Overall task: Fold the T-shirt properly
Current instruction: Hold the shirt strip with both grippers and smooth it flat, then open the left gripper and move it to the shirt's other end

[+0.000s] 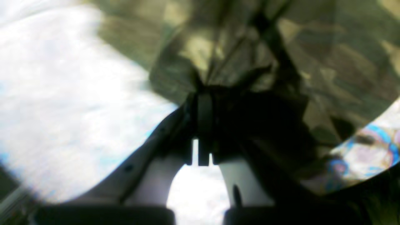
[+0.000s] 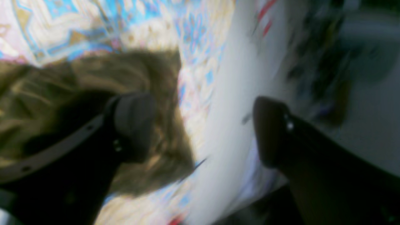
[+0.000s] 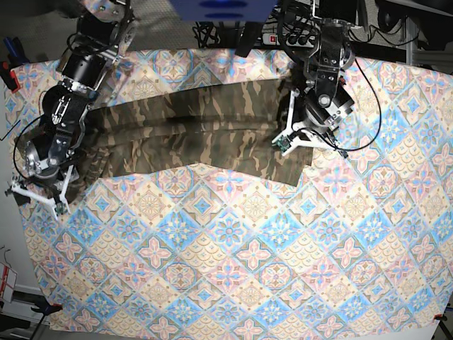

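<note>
The T-shirt [image 3: 191, 131] lies stretched in a long band across the far part of the patterned cloth [image 3: 233, 241] covering the table. The left gripper [image 1: 203, 125] is clamped on a bunch of its fabric at one end, and the right gripper [image 2: 200, 125] stands spread wide at the other end, holding nothing. A lengthwise fold seems in hand; next the right gripper likely must close on its edge so both ends lift together.
</note>
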`<act>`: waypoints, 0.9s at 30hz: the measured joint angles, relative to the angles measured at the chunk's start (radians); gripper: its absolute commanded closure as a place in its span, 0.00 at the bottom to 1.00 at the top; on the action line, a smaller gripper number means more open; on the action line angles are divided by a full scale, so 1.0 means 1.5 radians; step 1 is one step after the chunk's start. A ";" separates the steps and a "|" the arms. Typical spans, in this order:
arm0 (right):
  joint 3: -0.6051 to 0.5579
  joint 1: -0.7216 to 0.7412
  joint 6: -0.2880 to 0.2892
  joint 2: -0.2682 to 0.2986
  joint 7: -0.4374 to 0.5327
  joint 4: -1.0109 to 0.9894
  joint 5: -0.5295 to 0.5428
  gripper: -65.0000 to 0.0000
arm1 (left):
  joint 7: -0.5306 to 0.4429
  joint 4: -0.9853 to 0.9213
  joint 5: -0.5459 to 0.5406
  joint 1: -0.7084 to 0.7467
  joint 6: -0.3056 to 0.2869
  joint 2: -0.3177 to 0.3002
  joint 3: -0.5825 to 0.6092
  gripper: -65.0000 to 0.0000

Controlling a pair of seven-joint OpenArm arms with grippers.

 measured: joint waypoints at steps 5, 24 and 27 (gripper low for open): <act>0.047 0.029 -0.001 -0.009 0.002 -0.016 0.013 0.26 | -0.009 0.027 0.000 -0.012 0.002 0.018 -0.021 1.00; 0.046 0.003 0.001 -0.016 0.001 -0.065 0.014 0.26 | -0.002 0.051 0.002 0.094 0.003 0.019 -0.022 0.69; 0.046 0.004 0.001 -0.015 0.002 -0.068 0.015 0.26 | -0.002 0.100 0.001 0.118 0.003 0.019 -0.020 0.62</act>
